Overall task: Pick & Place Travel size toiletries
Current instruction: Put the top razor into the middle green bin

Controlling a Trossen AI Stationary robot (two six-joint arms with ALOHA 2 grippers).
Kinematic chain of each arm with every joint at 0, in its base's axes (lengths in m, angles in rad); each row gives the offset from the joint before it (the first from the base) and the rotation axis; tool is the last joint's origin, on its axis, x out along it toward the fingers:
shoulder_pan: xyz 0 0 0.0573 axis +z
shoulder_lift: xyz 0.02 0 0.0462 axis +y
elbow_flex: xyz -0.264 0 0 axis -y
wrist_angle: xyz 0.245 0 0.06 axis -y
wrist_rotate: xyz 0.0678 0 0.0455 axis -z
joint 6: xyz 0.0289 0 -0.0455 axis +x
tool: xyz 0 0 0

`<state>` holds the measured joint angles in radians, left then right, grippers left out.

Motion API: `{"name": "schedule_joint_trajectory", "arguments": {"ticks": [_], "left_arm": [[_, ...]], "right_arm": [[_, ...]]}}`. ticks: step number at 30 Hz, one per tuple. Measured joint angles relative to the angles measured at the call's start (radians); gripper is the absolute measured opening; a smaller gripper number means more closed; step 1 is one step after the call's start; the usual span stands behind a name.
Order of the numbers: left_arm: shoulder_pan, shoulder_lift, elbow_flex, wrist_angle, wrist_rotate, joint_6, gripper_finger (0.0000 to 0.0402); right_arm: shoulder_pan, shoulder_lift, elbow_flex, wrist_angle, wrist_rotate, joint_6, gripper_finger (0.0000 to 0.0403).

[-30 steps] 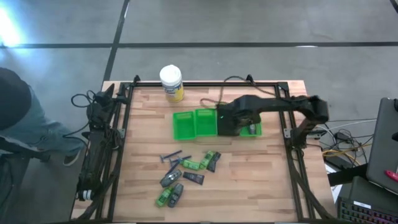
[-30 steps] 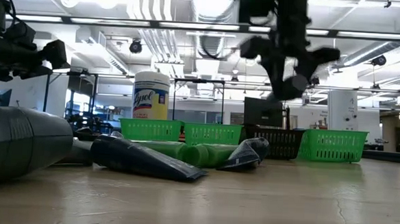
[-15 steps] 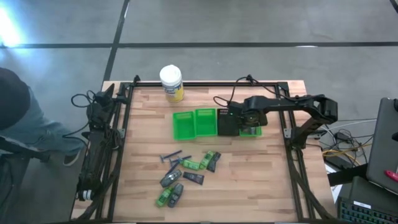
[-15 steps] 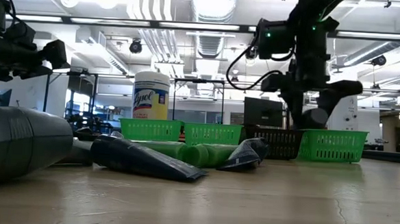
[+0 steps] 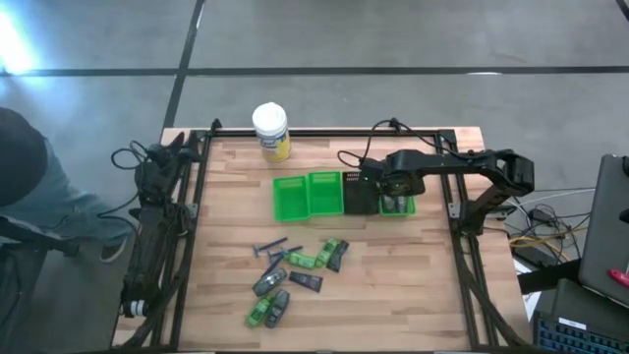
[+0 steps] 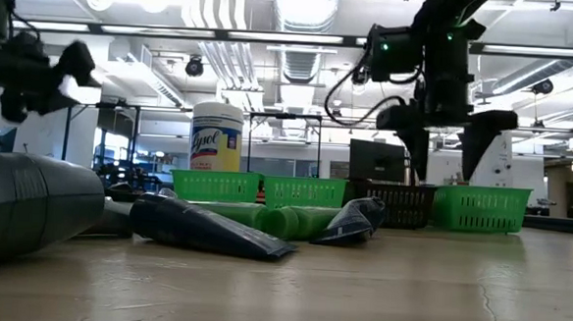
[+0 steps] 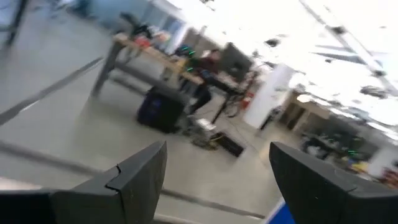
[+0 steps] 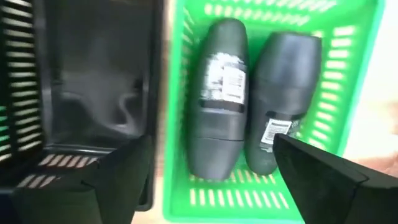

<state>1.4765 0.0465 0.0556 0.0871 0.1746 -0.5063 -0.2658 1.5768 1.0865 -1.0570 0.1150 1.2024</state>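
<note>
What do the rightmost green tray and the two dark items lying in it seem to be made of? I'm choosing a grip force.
Green tray: looks like rigid moulded plastic, with slotted walls and a uniform bright colour. The two dark items: probably smooth plastic containers with a soft sheen, rounded ends and pale printed labels; the exact material can't be confirmed.

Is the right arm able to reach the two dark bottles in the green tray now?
Probably yes: the right pincer hangs open directly over the two dark bottles in the green tray, with nothing between.

Two dark tubes (image 8: 221, 93) in green tray (image 8: 348, 106)
</note>
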Motion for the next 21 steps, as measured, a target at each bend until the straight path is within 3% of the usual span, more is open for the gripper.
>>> {"name": "schedule_joint_trajectory", "arguments": {"ticks": [4, 8, 12, 15, 21], "left_arm": [[-0.007, 0.051, 0.102, -0.049, 0.062, 0.14, 0.0289], [-0.021, 0.145, 0.224, -0.077, 0.059, 0.15, 0.0289], [-0.066, 0.269, 0.327, -0.139, 0.157, 0.161, 0.0289], [-0.14, 0.367, 0.368, -0.187, 0.269, 0.225, 0.0289], [-0.353, 0.395, 0.469, -0.413, 0.226, 0.298, 0.0289]], "right_arm": [[-0.016, 0.0, 0.052, -0.004, 0.001, -0.04, 0.0355], [-0.031, -0.001, 0.082, -0.004, 0.013, -0.063, 0.0358], [-0.034, -0.001, 0.104, -0.004, 0.019, -0.099, 0.0349], [-0.034, -0.001, 0.119, -0.003, 0.019, -0.131, 0.0339], [-0.034, -0.003, 0.138, -0.004, 0.01, -0.18, 0.0321]]}}
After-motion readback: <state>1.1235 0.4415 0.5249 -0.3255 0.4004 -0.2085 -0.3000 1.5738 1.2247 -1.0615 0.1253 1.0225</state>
